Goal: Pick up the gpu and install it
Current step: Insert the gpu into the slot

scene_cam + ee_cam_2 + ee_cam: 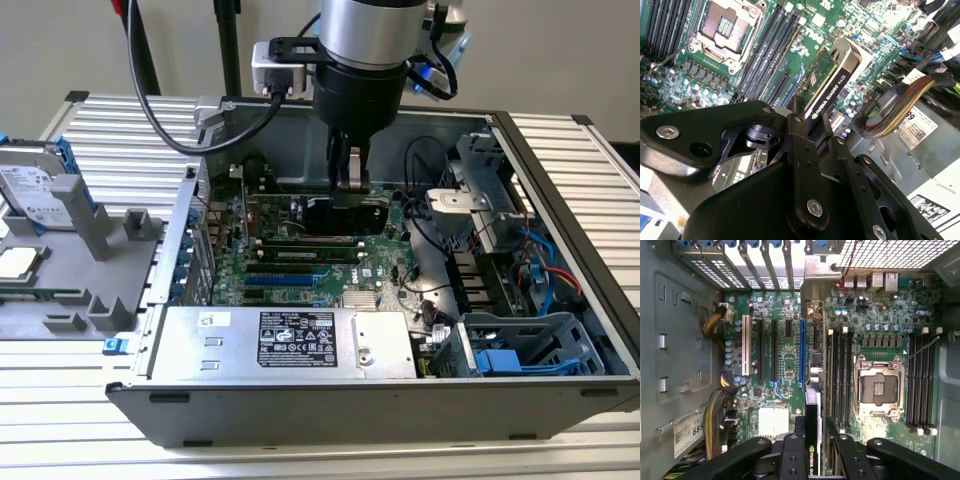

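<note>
Exterior view: hand (349,180) upright, clamping gpu (345,212).

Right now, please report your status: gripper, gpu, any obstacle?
Gripper shut on gpu. Gpu held on edge inside case, above motherboard. Nothing seen blocking.

Setting: robotics lab or hardware test bench for computer assembly. Evidence: an open desktop computer case (560,240) lying on its side on a ribbed aluminium-profile table (90,400); exposed green motherboard (780,330) with empty processor socket (879,387), expansion slots and bundled power cables (900,112); boxed power supply (285,340) in the chassis. Beside the case at the exterior view's left, a grey parts fixture (95,260) holding a hard drive (35,190). An industrial robot arm (365,50) hangs over the case against a plain pale wall (560,60).
</note>
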`<control>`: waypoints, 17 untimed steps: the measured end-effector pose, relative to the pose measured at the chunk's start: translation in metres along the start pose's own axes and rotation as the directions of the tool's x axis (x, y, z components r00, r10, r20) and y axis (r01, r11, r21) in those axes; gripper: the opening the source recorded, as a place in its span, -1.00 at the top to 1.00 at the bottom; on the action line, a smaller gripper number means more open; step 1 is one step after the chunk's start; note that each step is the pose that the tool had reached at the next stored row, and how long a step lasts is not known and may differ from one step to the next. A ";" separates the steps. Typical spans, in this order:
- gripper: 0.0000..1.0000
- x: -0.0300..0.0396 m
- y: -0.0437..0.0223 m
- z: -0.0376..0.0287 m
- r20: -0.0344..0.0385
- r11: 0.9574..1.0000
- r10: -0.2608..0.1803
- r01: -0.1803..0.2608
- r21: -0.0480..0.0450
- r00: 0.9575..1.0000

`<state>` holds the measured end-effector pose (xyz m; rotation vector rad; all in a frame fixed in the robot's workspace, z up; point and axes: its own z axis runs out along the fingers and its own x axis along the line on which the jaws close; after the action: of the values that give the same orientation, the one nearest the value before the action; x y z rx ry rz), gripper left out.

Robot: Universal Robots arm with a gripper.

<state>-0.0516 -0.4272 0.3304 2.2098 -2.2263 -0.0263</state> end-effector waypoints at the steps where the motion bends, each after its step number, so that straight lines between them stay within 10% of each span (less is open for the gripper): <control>1: 1.00 0.0000 0.0000 0.0004 0.000 1.000 0.000 0.000 0.000 1.000; 17: 1.00 0.0000 -0.0001 0.0048 0.000 1.000 0.000 0.000 0.000 1.000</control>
<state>-0.0516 -0.4272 0.3256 2.2099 -2.2262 -0.0262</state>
